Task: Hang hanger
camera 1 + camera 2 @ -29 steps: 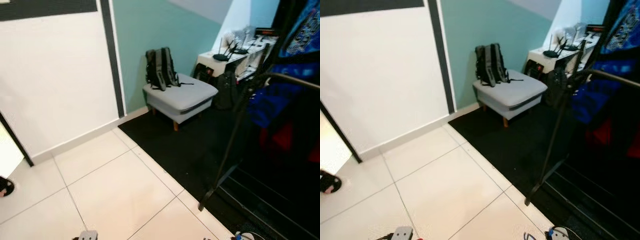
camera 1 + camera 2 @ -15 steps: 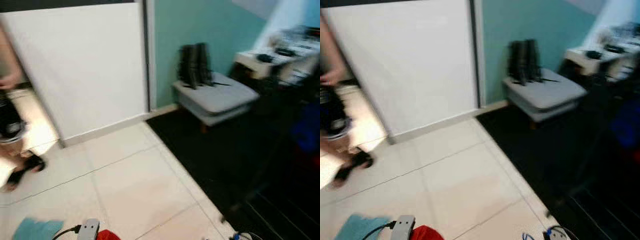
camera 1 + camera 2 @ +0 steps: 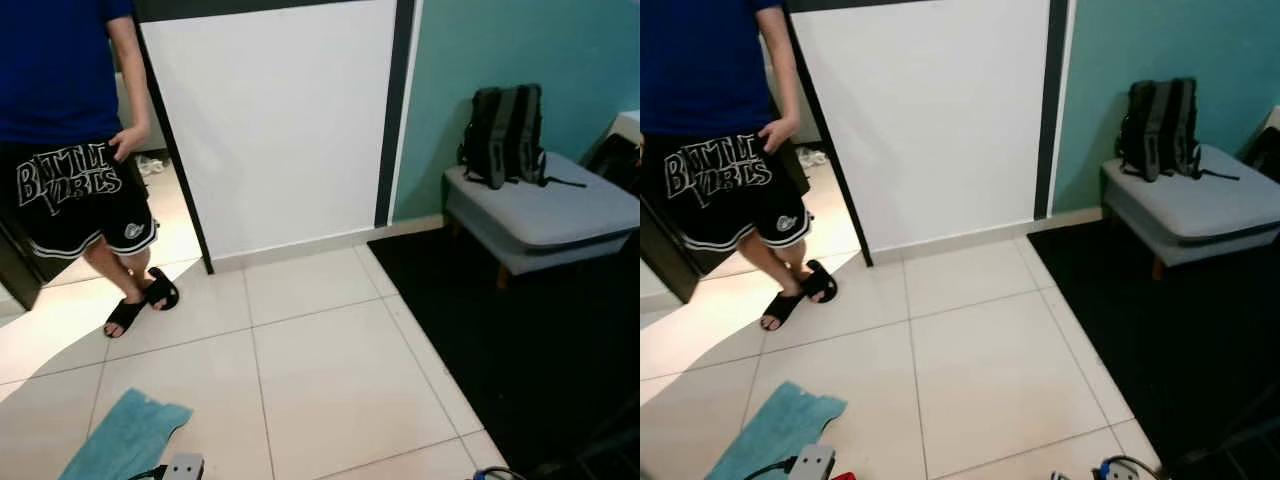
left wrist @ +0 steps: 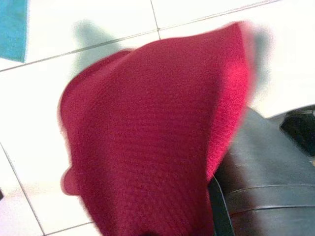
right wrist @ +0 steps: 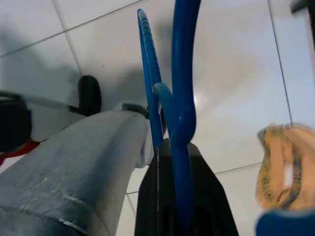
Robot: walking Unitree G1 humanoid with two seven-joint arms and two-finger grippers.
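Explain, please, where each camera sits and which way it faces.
Head stereo pair: looks forward and down at the tiled floor, a person, a backpack on a grey ottoman.
Left wrist: looks down along the left tool at red cloth above tiles.
Right wrist: looks along the right tool shut on a blue hanger.
Shared: the teal cloth in head and left wrist views.

White tiled floor [image 3: 330,370] with teal cloth [image 3: 125,438], black rug [image 3: 540,340]

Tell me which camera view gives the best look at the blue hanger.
The right wrist view: the blue hanger runs up the frame close to the lens, its hook and curved neck sharp against the white tiles, clamped between the right gripper's black fingers. The eye views catch at most a blue sliver at the bottom edge, too small to identify.
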